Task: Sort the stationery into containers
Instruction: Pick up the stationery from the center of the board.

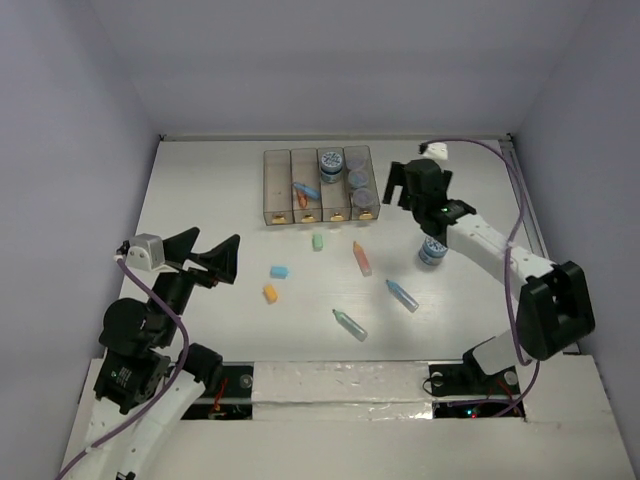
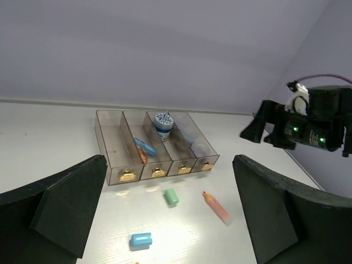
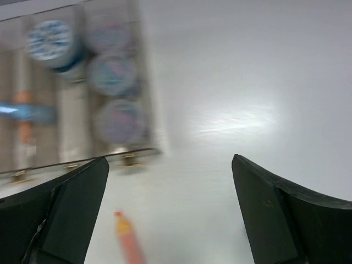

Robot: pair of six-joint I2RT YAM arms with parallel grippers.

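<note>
I see the orange marker-like stick (image 1: 361, 258) on the table near the four translucent grey-brown bins (image 1: 275, 185), long axis near-to-far, tip toward them. The second bin holds markers (image 1: 303, 190), the third and fourth round jars (image 1: 330, 162). Left gripper (image 1: 207, 255) and right gripper (image 1: 415, 190) have jaws apart, empty.

The setting is a robotics lab test cell rather than a home or an office. A plain white table (image 1: 230, 180) is boxed in on three sides by bare, pale lavender walls (image 1: 330, 70). Two robot arms, the left arm (image 1: 140, 340) and the right arm (image 1: 550, 305), are mounted at the table's near edge, where a strip of silvery tape (image 1: 340, 380) runs along the seam. A purple cable (image 1: 510, 170) loops loosely beside the right arm, and small green lights (image 2: 295, 130) glow on its wrist housing. The only other things on the table are a row of joined bins (image 1: 277, 185) and scattered pastel stationery (image 1: 361, 257).
</note>
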